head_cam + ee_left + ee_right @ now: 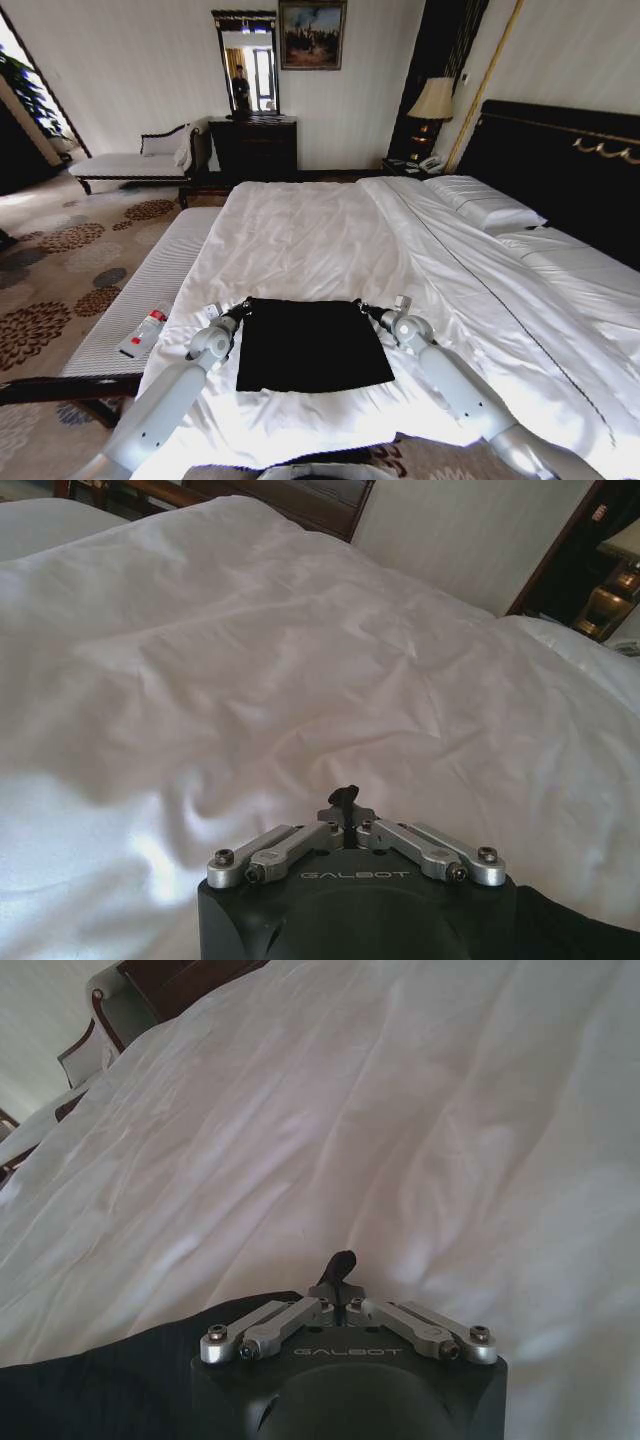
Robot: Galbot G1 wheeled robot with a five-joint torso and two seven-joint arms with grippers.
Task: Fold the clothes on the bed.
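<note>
The clothes [312, 345], a black garment, lie flat as a rough rectangle on the white bed [300, 230] near its foot. My left gripper [241, 310] is at the garment's far left corner and my right gripper [364, 307] at its far right corner. In the left wrist view the left gripper [345, 808] is shut, with a tuft of the black clothes [348, 794] pinched between its tips. In the right wrist view the right gripper [340, 1282] is likewise shut on a tuft of black clothes [343, 1260]. More of the cloth [100, 1390] trails beside it.
A striped bench [150, 285] runs along the bed's left side with a white-and-red item [145, 333] on it. Pillows [490, 205] and the dark headboard [560, 160] are on the right. A dresser [255, 145], chaise [130, 160] and lamp [432, 100] stand at the far wall.
</note>
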